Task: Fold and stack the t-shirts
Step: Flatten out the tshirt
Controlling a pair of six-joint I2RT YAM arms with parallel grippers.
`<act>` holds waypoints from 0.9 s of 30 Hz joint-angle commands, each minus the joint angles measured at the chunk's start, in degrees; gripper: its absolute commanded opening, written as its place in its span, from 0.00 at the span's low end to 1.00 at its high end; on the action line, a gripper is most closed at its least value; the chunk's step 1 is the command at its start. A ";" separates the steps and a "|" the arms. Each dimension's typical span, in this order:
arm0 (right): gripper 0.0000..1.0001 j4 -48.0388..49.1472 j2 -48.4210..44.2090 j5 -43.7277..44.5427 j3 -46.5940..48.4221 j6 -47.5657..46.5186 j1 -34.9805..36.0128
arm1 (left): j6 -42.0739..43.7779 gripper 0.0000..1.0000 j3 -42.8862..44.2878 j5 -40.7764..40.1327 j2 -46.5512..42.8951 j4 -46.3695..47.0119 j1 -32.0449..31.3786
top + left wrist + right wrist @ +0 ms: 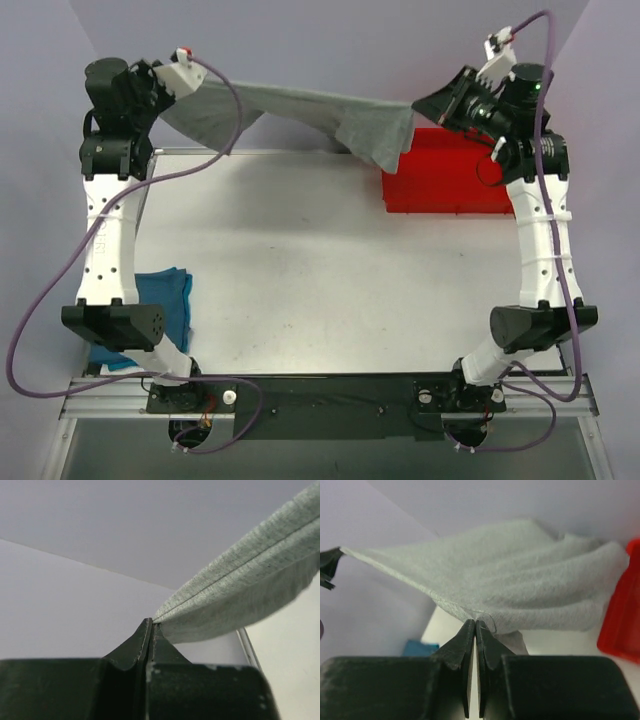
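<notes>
A grey t-shirt hangs stretched in the air above the table's far edge, held between both grippers. My left gripper is shut on its left end; in the left wrist view the cloth runs out from the closed tips. My right gripper is shut on its right end; in the right wrist view the shirt spreads from the closed tips. A folded blue t-shirt lies at the table's left edge, partly under the left arm.
A red bin stands at the back right of the table, below the right gripper; it also shows in the right wrist view. The white table has raised metal edges.
</notes>
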 commanded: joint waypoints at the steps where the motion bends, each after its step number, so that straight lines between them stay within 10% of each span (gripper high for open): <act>1: 0.00 -14.59 -6.29 -1.96 -13.27 -14.47 2.51 | 3.44 0.00 -15.82 5.09 -7.58 -11.35 2.55; 11: 0.07 -23.15 6.60 13.40 -28.25 -21.61 18.76 | 3.36 0.00 -53.55 9.49 -11.89 -13.30 1.94; 14: 0.45 -26.84 10.83 17.79 -25.26 -23.02 22.72 | 3.19 0.00 -58.06 9.58 -12.16 -12.77 1.68; 16: 0.54 -28.60 10.14 22.89 -27.87 -22.06 22.73 | 2.92 0.00 -60.35 9.92 -12.33 -13.91 1.59; 27: 0.57 -13.60 -9.02 25.90 -65.47 -13.98 23.16 | 0.55 0.00 -63.96 10.37 -13.13 -14.71 1.85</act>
